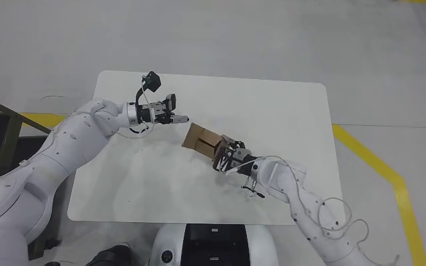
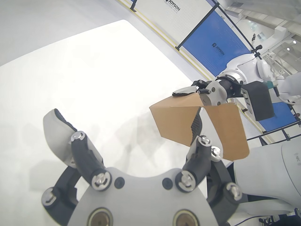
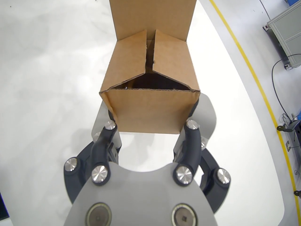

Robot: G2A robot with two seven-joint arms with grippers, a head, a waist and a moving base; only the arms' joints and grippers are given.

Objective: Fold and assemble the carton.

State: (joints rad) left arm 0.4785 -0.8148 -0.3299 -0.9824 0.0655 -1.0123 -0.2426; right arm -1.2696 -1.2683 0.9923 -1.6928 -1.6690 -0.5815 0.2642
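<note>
A brown carton (image 1: 202, 138) is held up above the middle of the white table (image 1: 279, 100). In the right wrist view the carton (image 3: 150, 71) has two side flaps folded inward with a dark gap below them, and a long flap stands open on the far side. My right gripper (image 3: 152, 115) is shut on the carton's near end, one finger on each side wall; from above this gripper (image 1: 223, 153) sits at the carton's near right end. My left gripper (image 1: 178, 110) hangs open just left of the carton, apart from it. The left gripper (image 2: 128, 118) holds nothing, with the carton (image 2: 174, 123) beyond one finger.
Bare table surface stretches behind and to the right of the carton. A yellow floor line (image 1: 379, 166) runs past the table's right side. A grey cabinet (image 3: 287, 31) stands on the floor, and blue and white partition panels (image 2: 188, 17) line the room.
</note>
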